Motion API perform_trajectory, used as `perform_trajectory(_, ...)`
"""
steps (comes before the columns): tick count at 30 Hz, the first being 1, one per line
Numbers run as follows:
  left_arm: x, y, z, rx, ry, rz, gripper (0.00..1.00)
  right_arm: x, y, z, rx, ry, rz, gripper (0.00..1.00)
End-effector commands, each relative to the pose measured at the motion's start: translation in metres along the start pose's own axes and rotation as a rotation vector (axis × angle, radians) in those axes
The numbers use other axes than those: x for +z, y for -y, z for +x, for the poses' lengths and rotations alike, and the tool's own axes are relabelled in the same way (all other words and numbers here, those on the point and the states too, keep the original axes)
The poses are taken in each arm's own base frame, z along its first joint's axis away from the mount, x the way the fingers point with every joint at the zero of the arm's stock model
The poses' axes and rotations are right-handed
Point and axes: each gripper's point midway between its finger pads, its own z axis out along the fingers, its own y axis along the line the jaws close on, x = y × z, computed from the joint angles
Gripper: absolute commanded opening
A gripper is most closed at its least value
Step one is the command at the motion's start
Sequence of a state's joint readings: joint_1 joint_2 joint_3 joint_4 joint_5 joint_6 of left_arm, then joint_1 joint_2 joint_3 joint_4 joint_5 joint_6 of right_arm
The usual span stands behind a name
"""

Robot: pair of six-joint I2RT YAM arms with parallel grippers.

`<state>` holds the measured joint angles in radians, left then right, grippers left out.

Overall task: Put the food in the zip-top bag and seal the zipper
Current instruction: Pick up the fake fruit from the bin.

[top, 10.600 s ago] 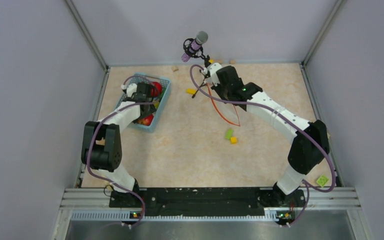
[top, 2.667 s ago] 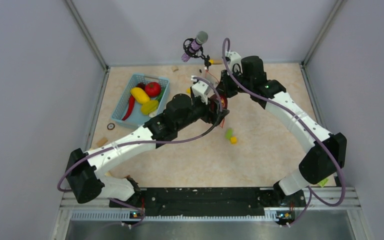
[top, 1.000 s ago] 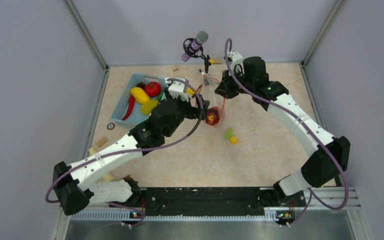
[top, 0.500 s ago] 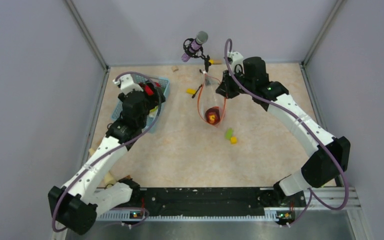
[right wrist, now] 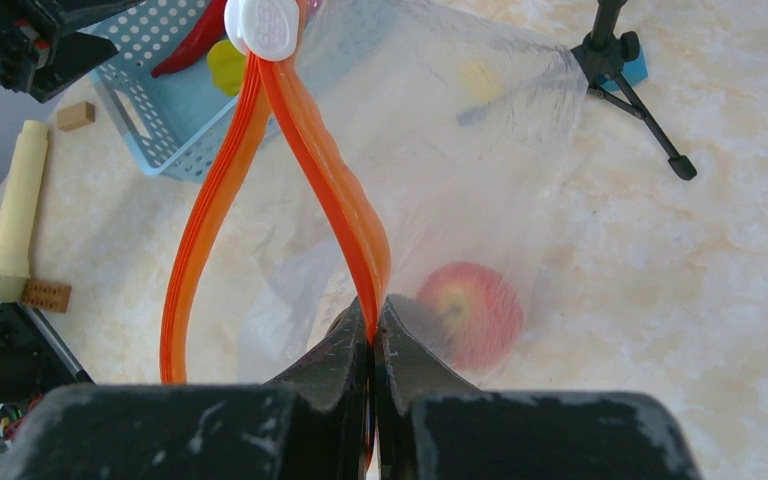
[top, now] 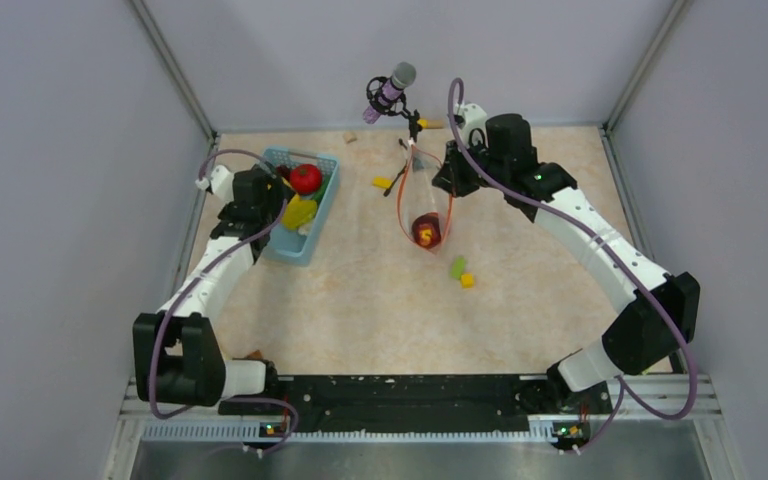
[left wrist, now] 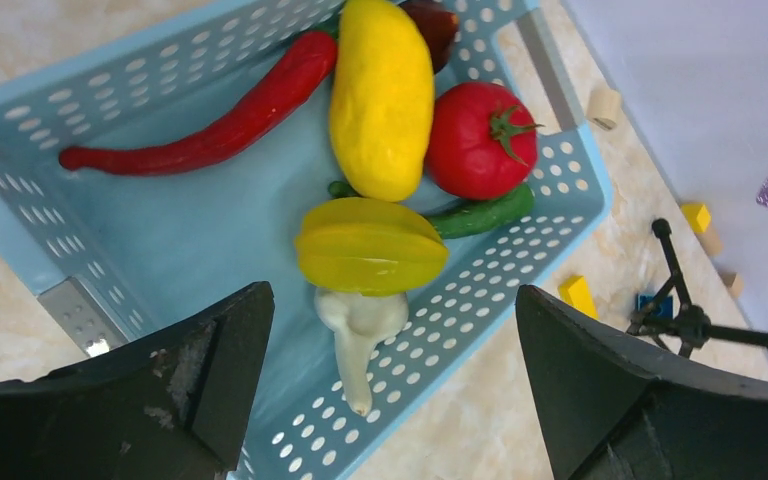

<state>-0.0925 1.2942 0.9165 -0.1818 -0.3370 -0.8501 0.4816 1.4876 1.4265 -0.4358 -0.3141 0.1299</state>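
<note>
Back from the bag (top: pixel 425 205), the left arm now hangs over the basket (left wrist: pixel 160 230). The left pincer (left wrist: pixel 395 300) is spread wide above the tomato (left wrist: pixel 480 140), chili (left wrist: pixel 220 125) and yellow pieces lying inside. The right pincer (right wrist: pixel 373 320) is pressed together on the zipper (right wrist: pixel 330 170), holding the bag's mouth up. One red fruit (right wrist: pixel 470 315) sits low in the bag.

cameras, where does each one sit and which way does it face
top external: above and behind the bases, looking down on the table; left arm and right arm show.
left wrist: on the left arm, looking down into the basket; open left fingers frame it.
right wrist: on the right arm, looking past shut right fingers pinching the zipper of the bag.
shared: top and right wrist show the bag's red fruit.
</note>
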Motion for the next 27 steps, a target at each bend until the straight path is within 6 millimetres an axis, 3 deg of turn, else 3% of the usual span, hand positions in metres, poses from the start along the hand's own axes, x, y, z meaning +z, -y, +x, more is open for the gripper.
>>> perform_trajectory(1, 0.016, 0.002, 0.003, -0.209, -0.014, 0.008, 0.96, -0.003, -0.002, -0.02, -0.038, 0.05, 0.0, 0.0)
perform_trajectory(13, 0.065, -0.008, 0.048, -0.354, -0.162, -0.082, 0.98, -0.007, 0.007, -0.022, -0.053, 0.061, 0.059, 0.0)
perform_trajectory(27, 0.099, -0.009, 0.059, -0.419, -0.167, -0.107, 0.88, -0.002, 0.011, -0.021, -0.06, 0.051, 0.065, 0.0)
